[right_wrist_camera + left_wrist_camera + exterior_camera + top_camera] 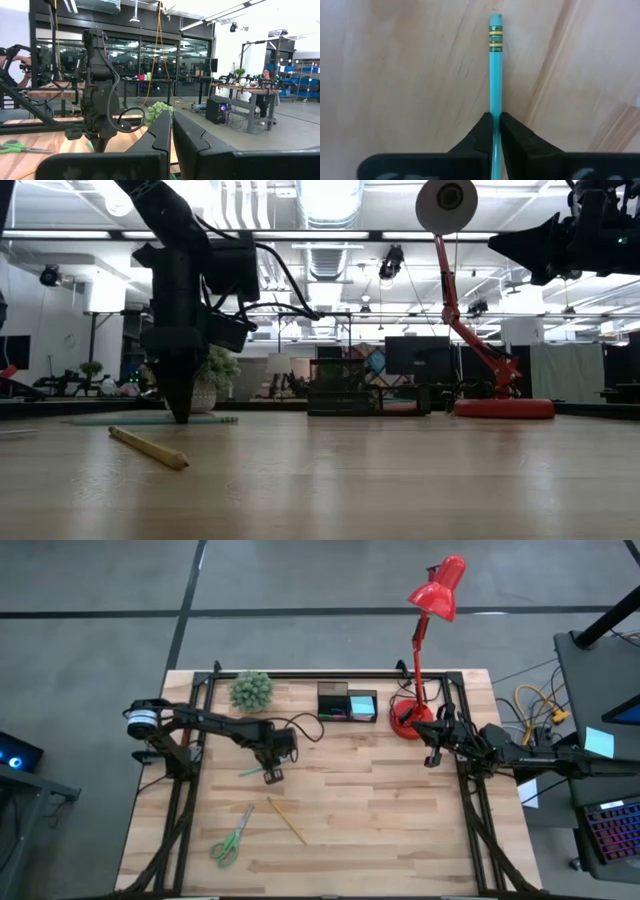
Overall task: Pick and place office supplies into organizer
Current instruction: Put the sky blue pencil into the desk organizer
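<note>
In the low view's lower left the yellow pencil point(150, 448) lies nearest on the desk point(400, 480). Behind it the left tool point(181, 416) stands tip-down, clenched on the teal pencil point(495, 75) lying flat. Farther back, at centre, sits the organizer point(360, 388). The right tool point(172, 131), clenched empty, hangs high at upper right.

We're in a robotics lab, open-plan and industrial: exposed ceiling ducts point(330, 205) and strip lights run overhead, and glass partitions with dark frames point(150, 65) close off the back. Other benches point(240, 87) carry more robot arms, with a person seated point(264, 80) at one. The wooden table point(400, 820) sits on grey concrete floor point(90, 640), and a laptop with a lit keyboard point(612, 830) and loose cables point(535, 700) crowd a side desk.
</note>
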